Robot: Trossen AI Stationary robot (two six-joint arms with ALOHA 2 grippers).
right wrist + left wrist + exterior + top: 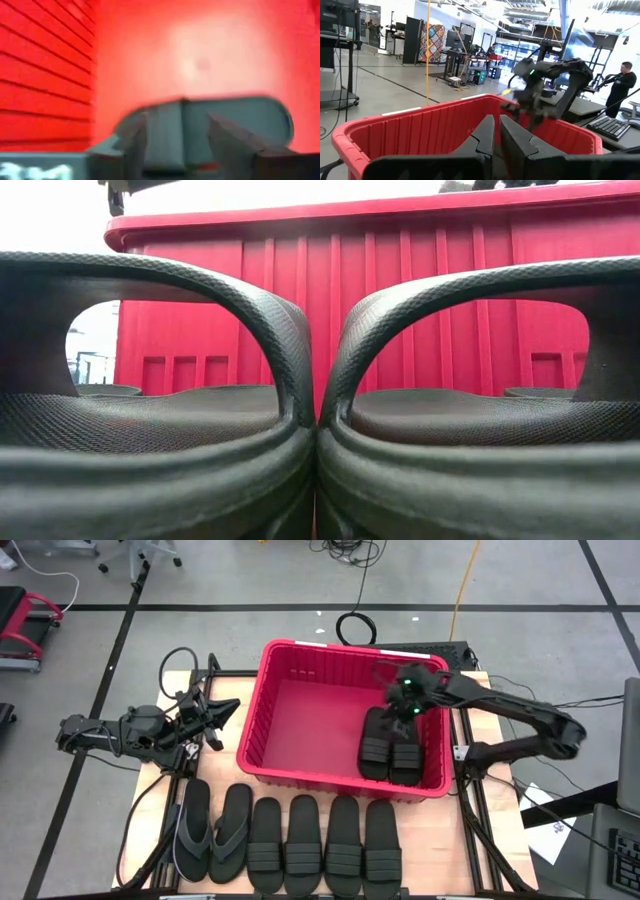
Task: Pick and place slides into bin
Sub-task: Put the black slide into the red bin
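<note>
A: Where are the flat black rubber slides lying?

B: Two in the large red plastic bin [300, 705], beneath the right gripper [408, 690], jaws unclear. Four are waiting in the table-front row [290, 845], long axes pointing binward; the left gripper's fingers are pressing together.

bin [300, 705] left half: bare floor | right half: two slides [391, 745], right hand [408, 700] above

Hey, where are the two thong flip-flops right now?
In the high view the two thong flip-flops lie side by side at the left end of the row of slides on the table, in front of the red bin and next to the strapped slides.
</note>
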